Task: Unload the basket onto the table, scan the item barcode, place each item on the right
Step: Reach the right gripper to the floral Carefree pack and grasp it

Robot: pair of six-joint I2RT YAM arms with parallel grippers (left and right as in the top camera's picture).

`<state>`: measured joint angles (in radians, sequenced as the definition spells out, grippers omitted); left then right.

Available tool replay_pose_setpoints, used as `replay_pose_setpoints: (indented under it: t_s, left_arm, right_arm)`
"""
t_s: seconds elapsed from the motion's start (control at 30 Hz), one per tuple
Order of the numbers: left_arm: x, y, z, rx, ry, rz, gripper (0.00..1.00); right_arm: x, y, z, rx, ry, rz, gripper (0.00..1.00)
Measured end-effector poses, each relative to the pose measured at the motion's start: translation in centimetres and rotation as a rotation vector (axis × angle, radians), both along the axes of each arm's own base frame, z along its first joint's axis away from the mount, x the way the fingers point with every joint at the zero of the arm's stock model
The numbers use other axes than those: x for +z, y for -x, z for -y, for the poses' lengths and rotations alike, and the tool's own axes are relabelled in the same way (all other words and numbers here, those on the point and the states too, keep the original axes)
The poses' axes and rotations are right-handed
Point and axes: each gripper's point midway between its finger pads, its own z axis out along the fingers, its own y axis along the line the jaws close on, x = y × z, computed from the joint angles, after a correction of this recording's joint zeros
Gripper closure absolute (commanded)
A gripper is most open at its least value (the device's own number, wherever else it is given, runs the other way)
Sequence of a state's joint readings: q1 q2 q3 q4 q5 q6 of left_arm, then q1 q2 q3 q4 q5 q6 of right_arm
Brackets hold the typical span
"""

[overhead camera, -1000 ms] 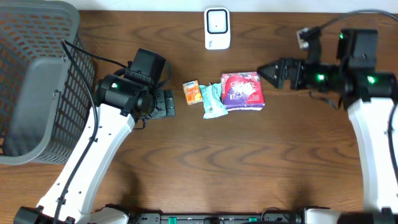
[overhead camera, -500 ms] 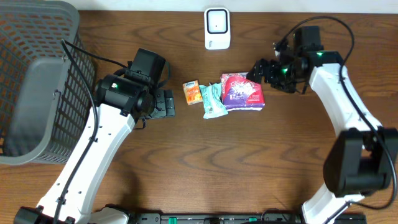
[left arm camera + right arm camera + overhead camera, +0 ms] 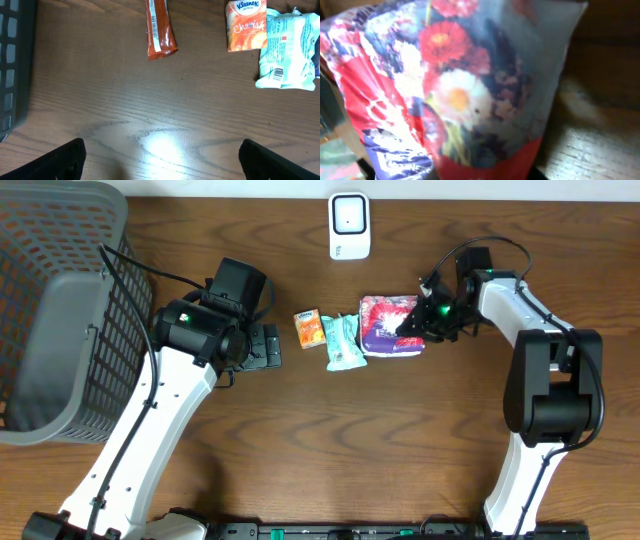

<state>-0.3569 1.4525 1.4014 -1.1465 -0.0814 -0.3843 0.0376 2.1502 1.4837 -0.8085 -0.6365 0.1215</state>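
Right tool (image 3: 417, 320) grips floral packet's (image 3: 385, 326) 3 o'clock edge; white scanner (image 3: 349, 225) sits at 11 o'clock from it; left tool (image 3: 161, 161) released.

The flowered packet (image 3: 385, 320) is red, white and purple, the wrapper (image 3: 343, 342) pale teal, the tissue pack (image 3: 308, 328) orange.

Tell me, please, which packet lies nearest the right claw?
The floral red-and-purple packet, rightmost in the row: the right claw grips its right edge, while the teal packet and orange Kleenex pack lie further left.
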Motion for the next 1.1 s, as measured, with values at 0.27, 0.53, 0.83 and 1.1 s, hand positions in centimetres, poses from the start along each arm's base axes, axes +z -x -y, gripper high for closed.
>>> replay_pose_setpoints:
  t_s: [0.27, 0.53, 0.83, 1.1]
  left_arm:
    - [0.0, 0.0, 0.0, 0.000, 0.000, 0.000, 0.02]
    - [0.0, 0.0, 0.0, 0.000, 0.000, 0.000, 0.02]
    - [0.0, 0.0, 0.0, 0.000, 0.000, 0.000, 0.02]
    - [0.0, 0.0, 0.0, 0.000, 0.000, 0.000, 0.02]
  right_arm:
    - [2.6, 1.0, 3.4, -0.046, 0.257, -0.083, 0.99]
    - [14.8, 0.2, 8.6, -0.249, 0.780, 0.172, 0.99]
    - [12.9, 2.5, 11.2, -0.280, 1.319, 0.169, 0.93]
    - [6.6, 2.6, 7.1, -0.155, 1.331, 0.126, 0.57]
